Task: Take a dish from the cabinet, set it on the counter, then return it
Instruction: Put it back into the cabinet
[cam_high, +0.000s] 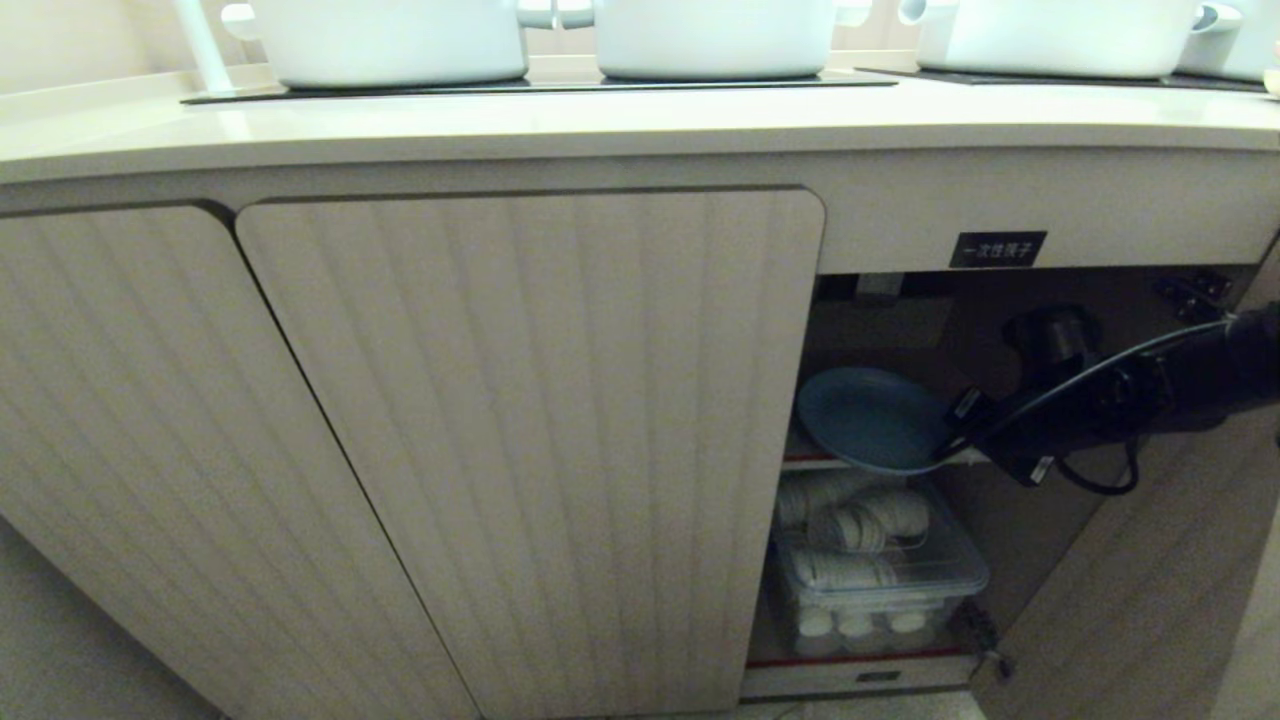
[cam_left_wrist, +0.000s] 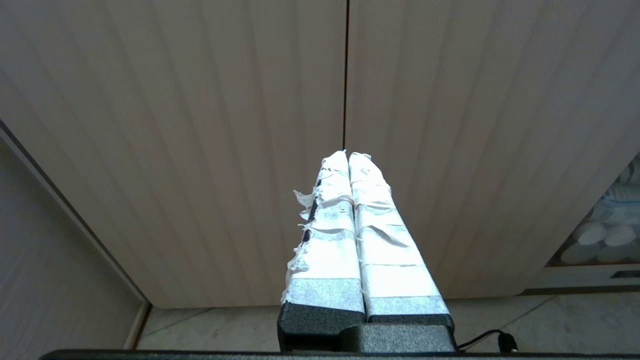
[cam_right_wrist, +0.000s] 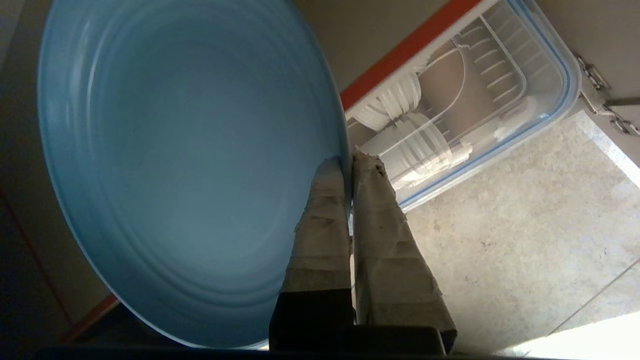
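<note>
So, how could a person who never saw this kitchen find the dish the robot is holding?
Look below the counter to the one open cabinet compartment, under a small black label. At the inner shelf's edge, the right gripper pinches the dish by its rim. It is the only blue item; the clear box beneath holds white pieces.

I have the right arm (cam_high: 1200, 385) reaching in from the right side of the head view, stretched roughly level toward the left, with a black cable looping along it. The right gripper (cam_right_wrist: 350, 162) is at its far end, its tape-wrapped fingers (cam_right_wrist: 322, 220) pressed close together on the rim of the dish (cam_right_wrist: 190, 165), one finger on each face. The left gripper (cam_left_wrist: 347, 156) shows only in its own wrist view, where its two white-taped fingers (cam_left_wrist: 385, 235) lie flat against each other with nothing between them.
</note>
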